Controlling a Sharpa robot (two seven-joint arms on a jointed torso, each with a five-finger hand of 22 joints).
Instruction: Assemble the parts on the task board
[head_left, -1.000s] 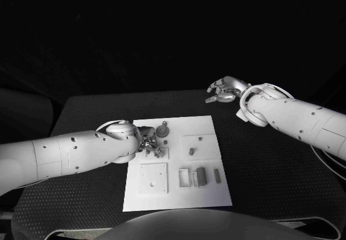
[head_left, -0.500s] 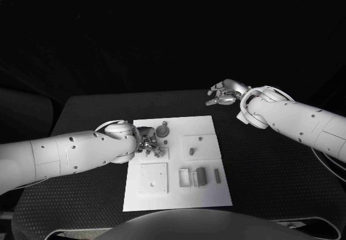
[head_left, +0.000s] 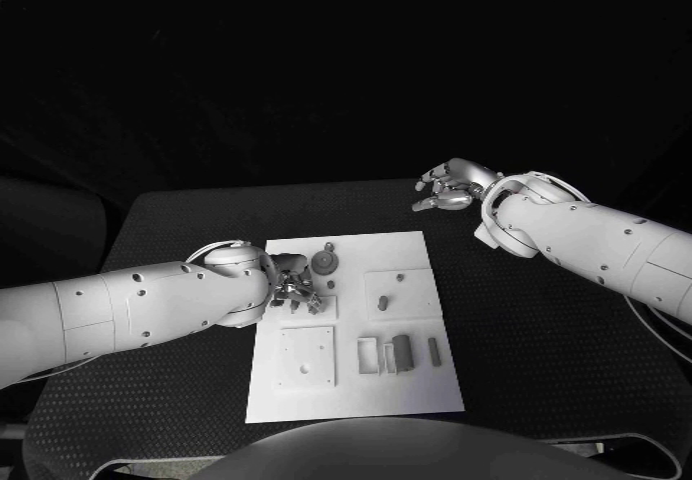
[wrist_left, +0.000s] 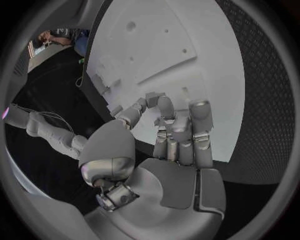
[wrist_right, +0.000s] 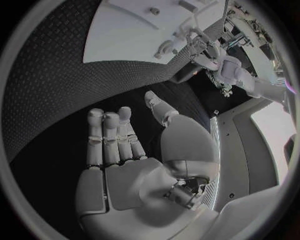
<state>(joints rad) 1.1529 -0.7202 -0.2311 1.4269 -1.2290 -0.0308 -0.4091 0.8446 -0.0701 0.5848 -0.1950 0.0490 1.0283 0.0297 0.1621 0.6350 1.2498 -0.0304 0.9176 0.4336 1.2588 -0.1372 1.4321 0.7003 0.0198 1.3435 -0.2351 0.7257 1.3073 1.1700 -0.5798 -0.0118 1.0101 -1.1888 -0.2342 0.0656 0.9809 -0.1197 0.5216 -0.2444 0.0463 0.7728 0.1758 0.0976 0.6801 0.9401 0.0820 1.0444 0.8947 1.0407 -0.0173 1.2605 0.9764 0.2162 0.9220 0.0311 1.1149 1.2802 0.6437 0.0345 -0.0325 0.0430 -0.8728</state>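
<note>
Left hand sits low over the task board's left edge, fingers curled in ard a small part pinched at the fingertips, per left wrist view. Looks like the place/insert step, imo. Round part just beside it; peg mid-board; slotted pieces nearer the robot. Next move needs fine alignment of the part to its seat, then a straight press down. Right hand hovers off the board, well apart, fingers loosely apart, holding nothing.
</note>
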